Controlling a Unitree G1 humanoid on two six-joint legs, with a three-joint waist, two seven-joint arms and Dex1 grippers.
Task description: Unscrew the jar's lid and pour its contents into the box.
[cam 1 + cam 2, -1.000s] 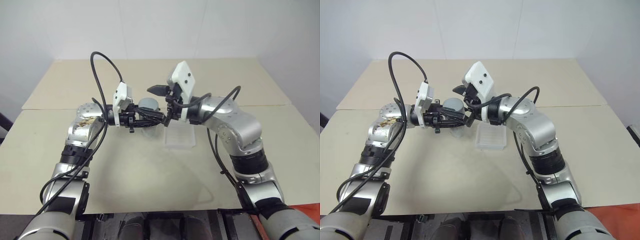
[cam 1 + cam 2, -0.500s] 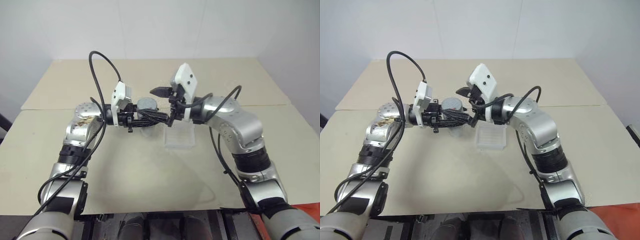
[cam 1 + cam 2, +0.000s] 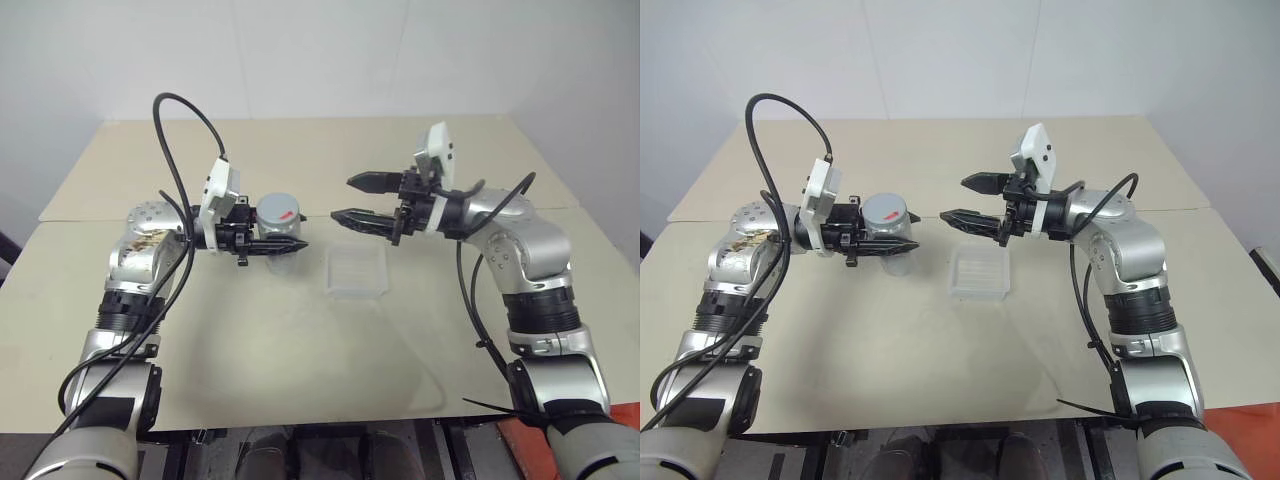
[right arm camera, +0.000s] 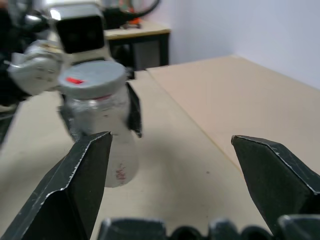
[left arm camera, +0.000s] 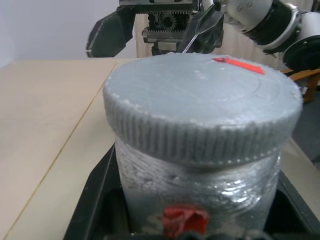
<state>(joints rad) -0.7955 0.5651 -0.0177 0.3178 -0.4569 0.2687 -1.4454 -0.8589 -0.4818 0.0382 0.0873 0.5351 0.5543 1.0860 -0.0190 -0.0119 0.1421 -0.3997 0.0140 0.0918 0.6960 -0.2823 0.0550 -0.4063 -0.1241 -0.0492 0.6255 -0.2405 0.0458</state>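
the jar (image 3: 278, 228), a small clear cylinder with a white label and red marks, is held upright above the table (image 3: 250, 350), over its middle and clear of the surface, pinched around its body by the left gripper (image 3: 285, 245), whose black fingers reach in level from the table's left side. the lid (image 5: 202, 102), a flat grey cap with a ribbed edge and a strip of red tape on top, sits screwed on, so the unscrewing looks not yet done. gripping high on the body leaves the cap free for the other hand, which seems the reason for this hold. the right gripper (image 3: 352, 200) hangs level opposite, apart from the jar, its two tapered black fingers spread wide and holding nothing, aimed at the cap as if lined up to close on it. the box (image 3: 357, 270), a shallow square tray of see-through plastic with rounded corners, lies flat on the table's middle, beneath the right gripper and just beside the jar, handy for pouring. the contents cannot be made out through the wall.
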